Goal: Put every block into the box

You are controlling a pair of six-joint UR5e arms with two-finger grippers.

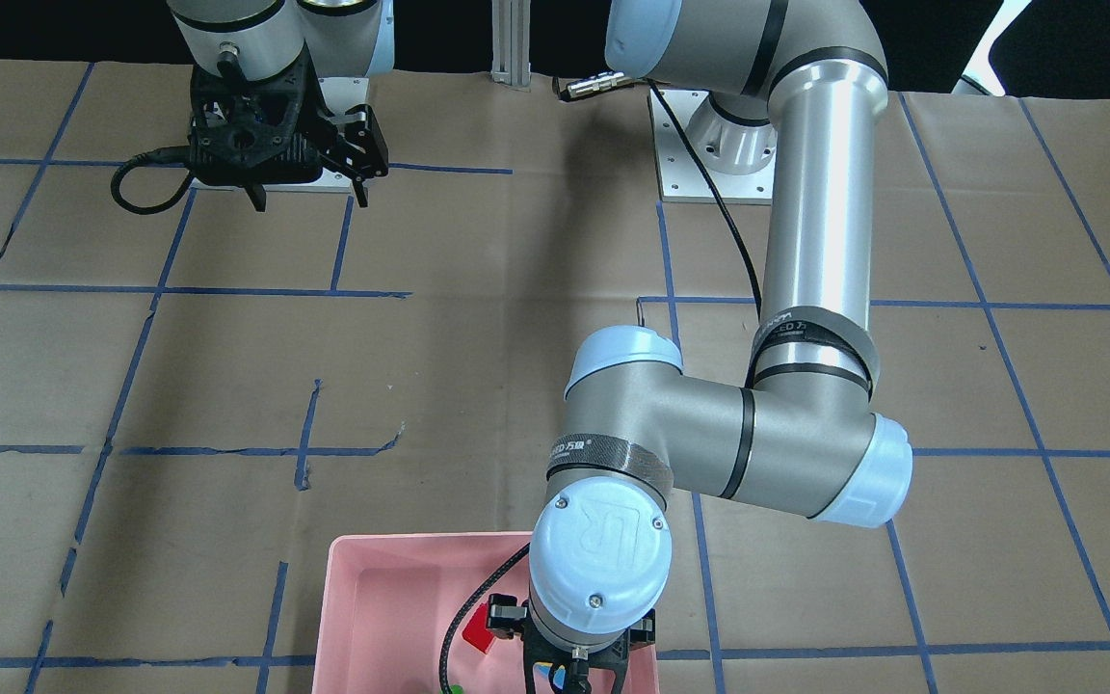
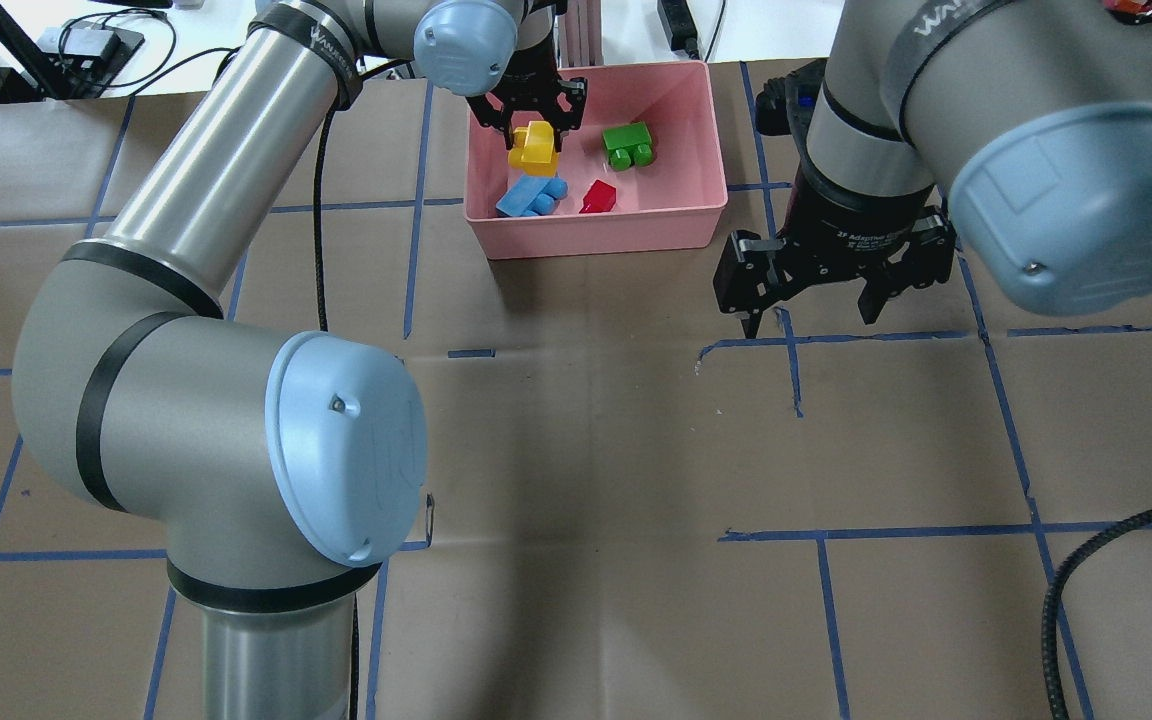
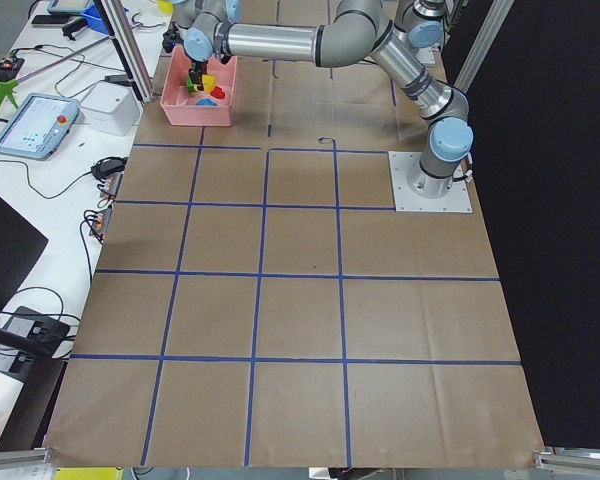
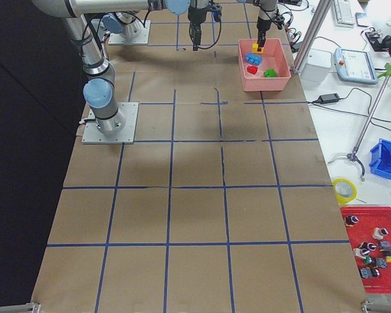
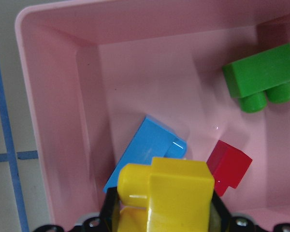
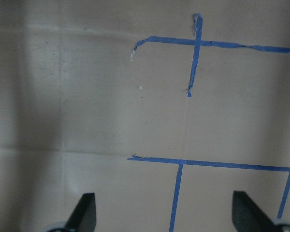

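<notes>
The pink box (image 2: 616,226) stands at the far middle of the table. In it lie the green block (image 2: 629,146), the long blue block (image 2: 533,195) and the small red block (image 2: 598,197). My left gripper (image 2: 532,128) is opening to let go of the yellow block (image 2: 533,147) over the box's left part, just above the blue block. In the left wrist view the yellow block (image 5: 166,193) sits between the fingers, over the blue block (image 5: 145,145) and beside the red block (image 5: 229,164). My right gripper (image 2: 814,318) is open and empty, over bare table right of the box.
Brown paper with a blue tape grid (image 2: 796,370) covers the table. The left arm's elbow (image 2: 336,460) hangs over the near left of the table. A black cable (image 2: 1116,550) runs at the near right. Operator gear (image 3: 40,125) lies off the table past the box.
</notes>
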